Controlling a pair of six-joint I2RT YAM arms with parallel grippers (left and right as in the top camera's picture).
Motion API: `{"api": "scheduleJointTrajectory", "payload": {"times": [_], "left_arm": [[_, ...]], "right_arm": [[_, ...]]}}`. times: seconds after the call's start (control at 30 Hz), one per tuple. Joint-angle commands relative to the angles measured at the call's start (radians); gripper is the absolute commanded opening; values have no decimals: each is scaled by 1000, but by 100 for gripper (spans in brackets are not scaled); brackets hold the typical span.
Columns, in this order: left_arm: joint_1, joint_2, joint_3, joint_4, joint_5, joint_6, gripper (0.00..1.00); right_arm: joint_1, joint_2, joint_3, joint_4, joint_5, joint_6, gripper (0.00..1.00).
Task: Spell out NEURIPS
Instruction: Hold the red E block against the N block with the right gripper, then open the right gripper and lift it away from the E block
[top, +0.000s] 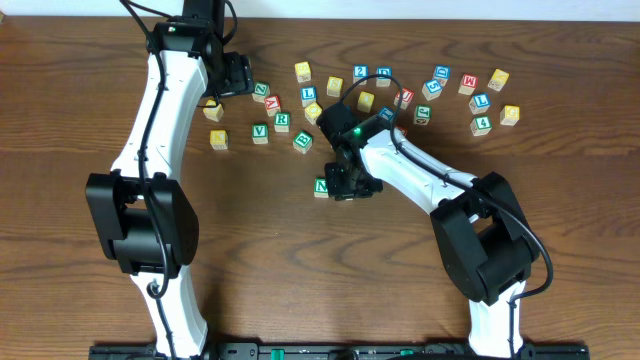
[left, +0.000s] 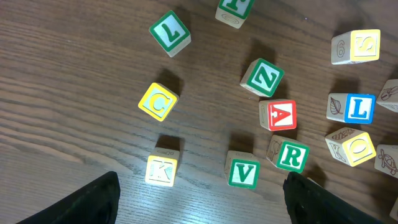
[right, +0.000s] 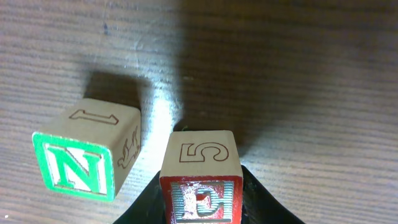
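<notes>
My right gripper (right: 204, 204) is shut on a light-wood cube with a red-framed E (right: 200, 158), a 5 on its upper face. Just left of it, a small gap away, the green N cube (right: 84, 165) rests on the table. From overhead the right gripper (top: 352, 185) covers the E cube, and the N cube (top: 321, 187) sits at its left side. My left gripper (left: 202, 183) hangs open and empty over the back-left cluster (top: 225, 85). Below it lie a green R cube (left: 291, 155), a green Z cube (left: 263, 77) and a green V cube (left: 242, 172).
Around the left gripper lie a yellow K (left: 161, 169), a yellow C (left: 157, 101), a green L (left: 169, 31), a red A (left: 278, 115) and a blue L (left: 359, 107). Several more cubes are scattered along the table's back right (top: 480, 101).
</notes>
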Motion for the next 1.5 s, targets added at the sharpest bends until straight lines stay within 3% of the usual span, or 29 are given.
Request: {"api": "scheduleJointTrajectory", "payload": {"times": [0.0,0.5,1.1,1.47], "left_arm": [[0,12,-11,-4,-16,-5,83],[0,12,-11,-3,-16,-6,83],[0,12,-11,-11,-16,-6,83],[0,12,-11,-19,-16,-6,83]], "right_arm": [[20,13,27,-13,-20,0,28],[21,13,32,25,-19,0,35],[21,14,32,68,-9,16,21],[20,13,35,60,-43,15,29]]}}
